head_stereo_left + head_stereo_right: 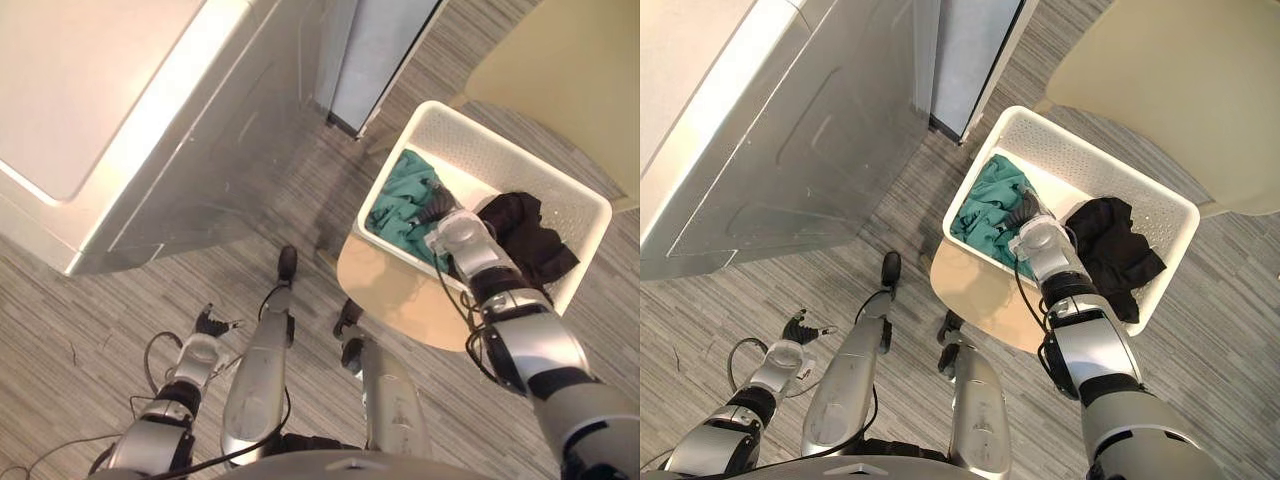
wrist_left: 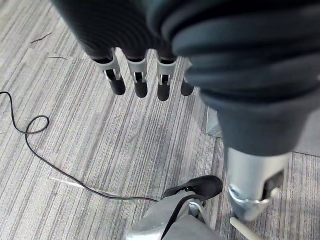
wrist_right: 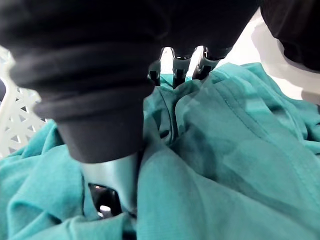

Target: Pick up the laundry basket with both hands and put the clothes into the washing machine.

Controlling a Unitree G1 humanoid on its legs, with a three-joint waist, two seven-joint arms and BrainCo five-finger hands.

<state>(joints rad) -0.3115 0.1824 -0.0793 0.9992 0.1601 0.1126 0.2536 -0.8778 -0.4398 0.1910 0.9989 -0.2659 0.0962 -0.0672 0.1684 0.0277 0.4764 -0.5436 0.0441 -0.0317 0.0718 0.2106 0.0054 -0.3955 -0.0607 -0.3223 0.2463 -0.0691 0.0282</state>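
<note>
Left eye view, looking down: a white laundry basket (image 1: 500, 165) sits on a chair at the right side of the scene. Inside it lie a teal shirt (image 1: 400, 205), bunched at the end nearer the washing machine (image 1: 150, 120), and a black garment (image 1: 525, 235) at the other end, against the near wall. The washing machine, white on top with a grey side, stands at the upper left, apart from the basket, with striped grey carpet (image 1: 100, 330) between them.

The right hand (image 1: 435, 212) reaches down into the basket and rests on the teal shirt. In the right wrist view it is sunk into the folds of the cloth, so whether it grips the shirt cannot be told.

The left hand (image 1: 212, 322) hangs low at the lower left, above the carpet and well apart from the basket. The left wrist view shows its fingers (image 2: 140, 80) straight and relaxed, holding nothing.
</note>
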